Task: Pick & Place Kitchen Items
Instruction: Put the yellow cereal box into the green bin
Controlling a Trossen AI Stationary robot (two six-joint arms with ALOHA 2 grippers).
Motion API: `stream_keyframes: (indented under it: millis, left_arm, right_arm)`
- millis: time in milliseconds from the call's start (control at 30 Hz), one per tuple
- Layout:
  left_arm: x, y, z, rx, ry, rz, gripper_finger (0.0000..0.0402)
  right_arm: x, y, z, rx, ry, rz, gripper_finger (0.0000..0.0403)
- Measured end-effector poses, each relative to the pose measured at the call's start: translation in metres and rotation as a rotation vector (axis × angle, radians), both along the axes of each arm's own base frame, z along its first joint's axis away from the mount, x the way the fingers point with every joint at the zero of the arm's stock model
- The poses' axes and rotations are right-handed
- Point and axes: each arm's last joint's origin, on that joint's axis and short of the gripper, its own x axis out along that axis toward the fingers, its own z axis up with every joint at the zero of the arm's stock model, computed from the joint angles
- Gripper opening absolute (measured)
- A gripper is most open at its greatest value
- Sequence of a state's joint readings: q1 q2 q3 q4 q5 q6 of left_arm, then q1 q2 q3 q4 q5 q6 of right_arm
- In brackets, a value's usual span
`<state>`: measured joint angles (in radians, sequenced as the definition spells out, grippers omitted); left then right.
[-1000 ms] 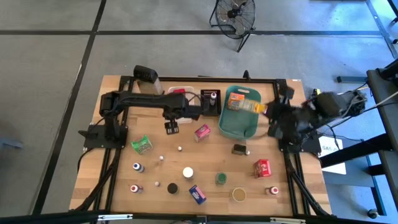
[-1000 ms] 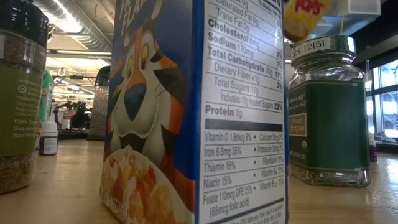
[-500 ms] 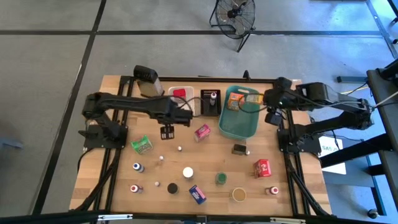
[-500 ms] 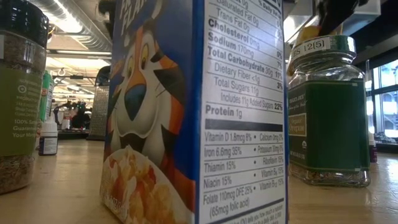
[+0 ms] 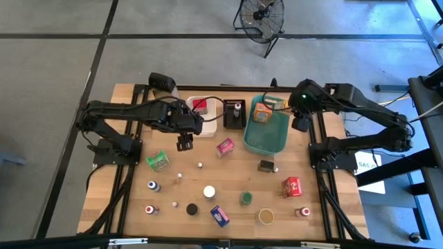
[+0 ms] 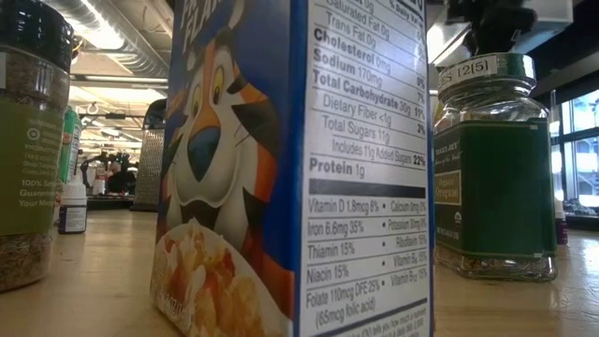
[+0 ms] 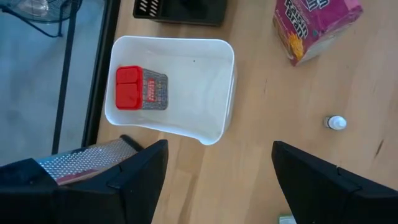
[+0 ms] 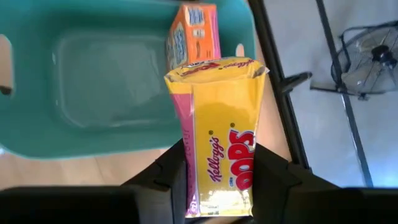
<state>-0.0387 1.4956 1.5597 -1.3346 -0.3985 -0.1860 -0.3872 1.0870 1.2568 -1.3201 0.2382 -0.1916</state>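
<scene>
A: From above?
B: Right gripper (image 5: 300, 124) sits at the teal basket's (image 5: 257, 140) far right edge; an orange box (image 5: 260, 113) lies inside. Left gripper (image 5: 184, 143) hovers beside the white bin (image 5: 208, 130).

A: Left wrist?
B: Fingers (image 7: 134, 177) spread wide, holding nothing; a red-capped jar (image 7: 140, 96) lies in the bin.

A: Right wrist?
B: Fingers (image 8: 171, 171) clamp a yellow box (image 8: 221, 143) over the basket.

Most of the low view is blocked by a blue cereal box (image 6: 295, 168), cut off at top and bottom. A green-labelled spice jar (image 6: 28, 140) is cropped by the left edge. In the left wrist view, a metal box grater (image 7: 87, 160) is partly hidden behind a dark finger. In the high view, labels on the small bottles cannot be read.
</scene>
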Motion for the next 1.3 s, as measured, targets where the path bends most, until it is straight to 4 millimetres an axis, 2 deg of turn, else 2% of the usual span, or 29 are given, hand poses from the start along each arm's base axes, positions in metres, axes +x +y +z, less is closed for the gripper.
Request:
stream_keyframes:
  millis: [467, 767, 1033, 1300]
  left_arm:
    - [-0.001, 0.000, 0.000, -0.009, -0.001, 0.017, 0.0283]
    - [-0.003, -0.009, -0.001, -0.008, 0.009, 0.007, 0.0283]
    - [-0.003, -0.021, -0.001, -0.012, 0.003, -0.020, 0.0283]
    - [-0.004, -0.028, -0.001, 0.003, -0.004, -0.033, 0.0283]
  right_arm:
    - [0.036, -0.031, -0.033, 0.072, 0.182, -0.021, 0.0127]
    - [0.054, -0.042, -0.047, 0.094, 0.187, 0.026, 0.0127]
    - [0.054, -0.054, -0.054, 0.121, 0.221, -0.027, 0.0127]
    - [0.053, -0.067, -0.063, 0.227, 0.209, -0.067, 0.0127]
